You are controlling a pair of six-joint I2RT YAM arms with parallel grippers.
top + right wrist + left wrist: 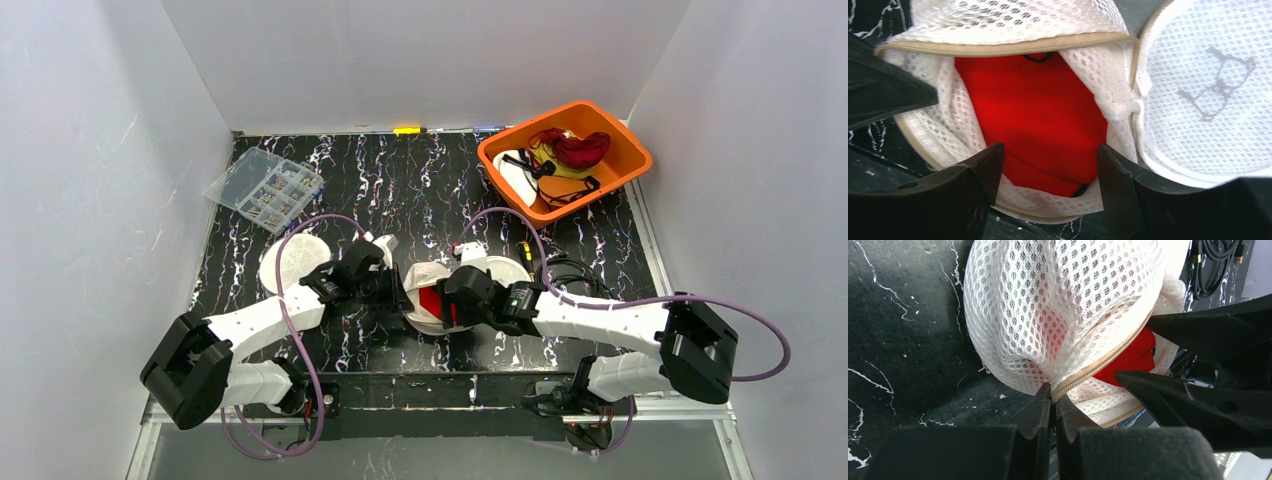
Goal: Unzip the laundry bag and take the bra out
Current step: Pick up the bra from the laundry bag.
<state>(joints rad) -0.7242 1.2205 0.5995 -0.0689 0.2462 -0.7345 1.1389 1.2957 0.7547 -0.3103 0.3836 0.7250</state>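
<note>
Okay, my left gripper (1053, 396) is pinching the laundry bag (1063, 305) at its zipper edge (1098, 365), jaws together, holding the mouth open. My right gripper (1050, 151) is hovering jaws apart at the opening, facing the red bra (1033, 115) lying inside the bag. I'm aiming for the bra's middle, going deep, avoiding pinching bag fabric too.

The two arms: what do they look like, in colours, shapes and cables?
The left arm and the right arm have white rounded shells with black joints and a bulky black block at each elbow. A purple cable loops along each arm. The left gripper and the right gripper are black, with fingers that taper to wedge-shaped tips.
</note>
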